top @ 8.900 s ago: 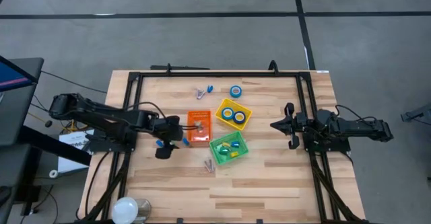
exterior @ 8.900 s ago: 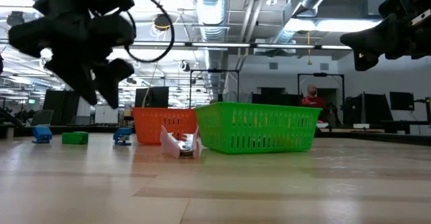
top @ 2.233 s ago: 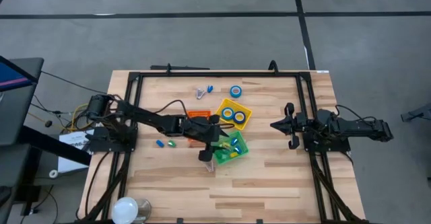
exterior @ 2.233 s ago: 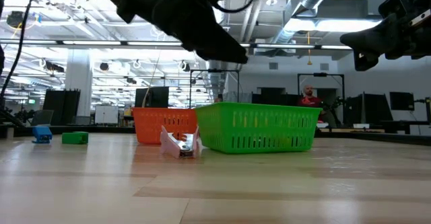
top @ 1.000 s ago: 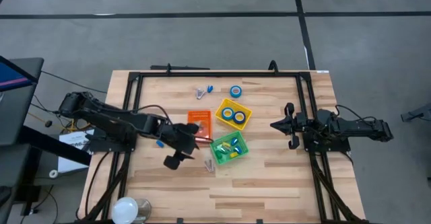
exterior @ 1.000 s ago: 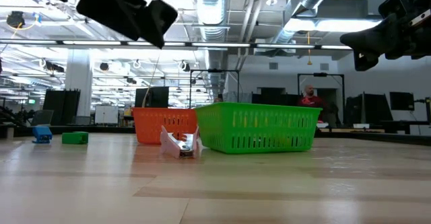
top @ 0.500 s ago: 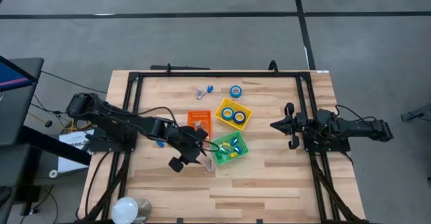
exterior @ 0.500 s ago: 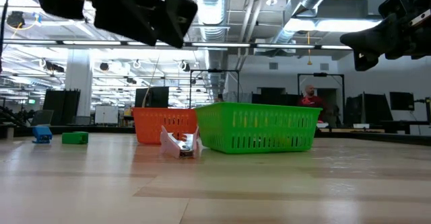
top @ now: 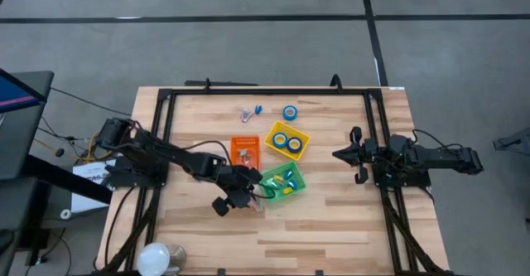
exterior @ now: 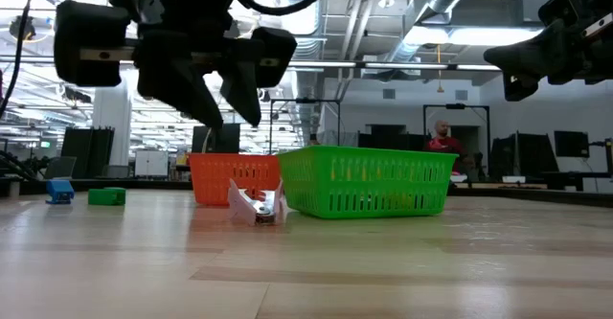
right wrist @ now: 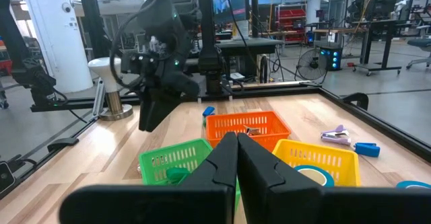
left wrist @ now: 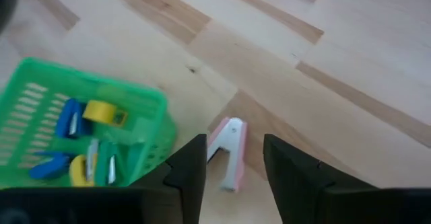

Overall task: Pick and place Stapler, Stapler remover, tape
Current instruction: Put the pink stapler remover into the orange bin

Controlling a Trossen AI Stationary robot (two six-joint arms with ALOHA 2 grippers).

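Note:
A pink-and-white stapler remover (left wrist: 227, 153) lies flat on the wood by the near-left corner of the green bin (top: 281, 181). My left gripper (left wrist: 234, 173) hovers over it, open and slanting down, one finger to each side and clear of it; the low view shows the left gripper (exterior: 225, 103) well above the remover (exterior: 257, 204). The green bin holds blue and yellow staplers (left wrist: 71, 123). The yellow bin (top: 287, 141) holds two tape rolls, and a third tape roll (top: 290, 112) lies on the table behind it. My right gripper (right wrist: 237, 158) waits shut at the right edge.
The orange bin (top: 245, 152) stands left of the yellow one. A purple remover (top: 247, 115) and a small blue piece (top: 257, 108) lie at the far side. A blue (exterior: 59, 192) and a green (exterior: 106, 196) piece sit at the left. Black rails (top: 157, 143) frame the table.
My left gripper has moved toward the table's right edge, from left of the orange bin to above the pink stapler remover. It has rolled about its own axis on the way. The remover and the bins have not moved.

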